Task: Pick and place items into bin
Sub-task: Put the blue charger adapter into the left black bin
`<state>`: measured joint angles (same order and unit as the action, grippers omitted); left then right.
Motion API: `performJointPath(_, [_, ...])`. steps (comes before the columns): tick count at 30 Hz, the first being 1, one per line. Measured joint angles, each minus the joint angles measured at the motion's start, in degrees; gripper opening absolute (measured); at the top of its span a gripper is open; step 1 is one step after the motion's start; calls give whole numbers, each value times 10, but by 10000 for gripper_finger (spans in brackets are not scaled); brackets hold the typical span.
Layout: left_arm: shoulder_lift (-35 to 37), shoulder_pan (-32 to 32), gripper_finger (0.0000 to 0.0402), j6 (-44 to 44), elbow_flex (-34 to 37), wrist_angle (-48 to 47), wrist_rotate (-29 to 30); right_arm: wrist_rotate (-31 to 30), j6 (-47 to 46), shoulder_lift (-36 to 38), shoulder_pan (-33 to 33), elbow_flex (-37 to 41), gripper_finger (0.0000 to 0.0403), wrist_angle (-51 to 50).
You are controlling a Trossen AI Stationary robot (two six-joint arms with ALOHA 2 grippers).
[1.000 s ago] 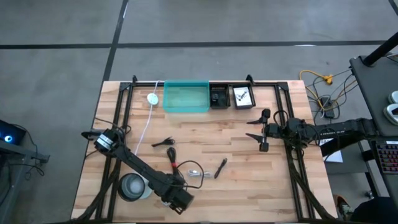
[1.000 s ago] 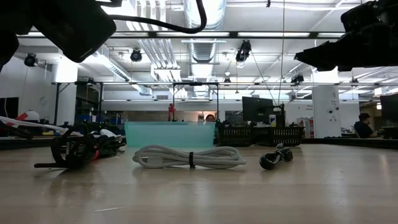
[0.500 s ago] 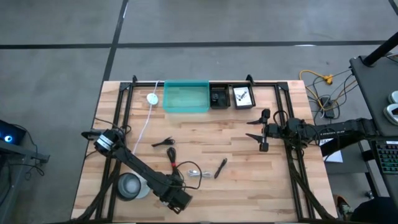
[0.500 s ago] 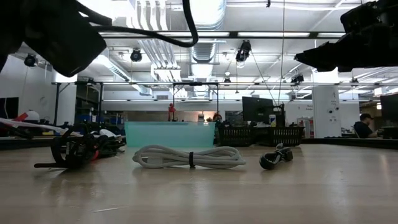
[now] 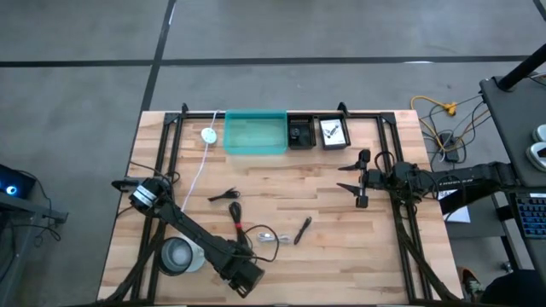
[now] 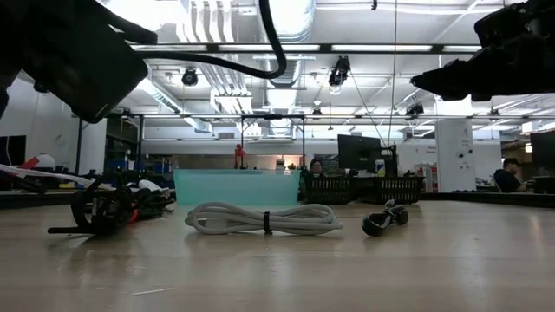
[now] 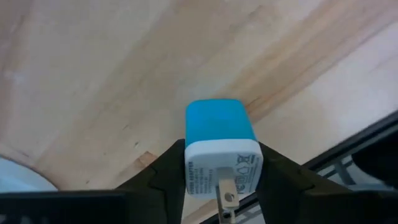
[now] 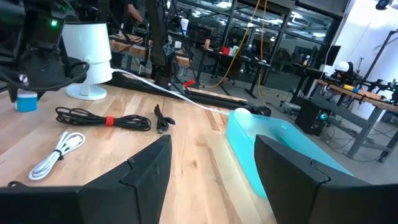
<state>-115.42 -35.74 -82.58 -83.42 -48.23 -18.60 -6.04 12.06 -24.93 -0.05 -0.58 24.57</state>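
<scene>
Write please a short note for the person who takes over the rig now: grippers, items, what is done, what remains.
Left gripper: shut on a blue charger, raised over the table's near edge.
Right gripper: open, empty, waiting at the right side.
On the table: black cable with red tie, silvery cable, pen, small black cable.
Teal bin: looks empty.
Left: the charger and all four loose items.

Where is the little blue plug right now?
The blue plug is pinched in the left gripper, near the table's front edge beside the round white lamp-like thing.

The high view looks straight down on the whole table [image 5: 341, 213]. The low view looks level across it, sharing the teal bin [image 5: 255, 133] with the right wrist view.
</scene>
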Motion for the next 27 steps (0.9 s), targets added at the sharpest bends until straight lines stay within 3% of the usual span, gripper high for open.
performJointPath(11, [12, 13, 133, 67, -20, -3, 0, 0, -1, 0, 0, 0, 215, -4])
performJointPath(19, [65, 44, 133, 162, -47, -8, 123, 0, -12, 0, 0, 0, 215, -6])
performJointPath(23, [95, 77, 133, 269, -52, -2, 199, 0, -21, 0, 0, 0, 215, -13])
performJointPath(27, [106, 138, 133, 396, -52, 2, 236, -1, -29, 0, 0, 0, 215, -18])
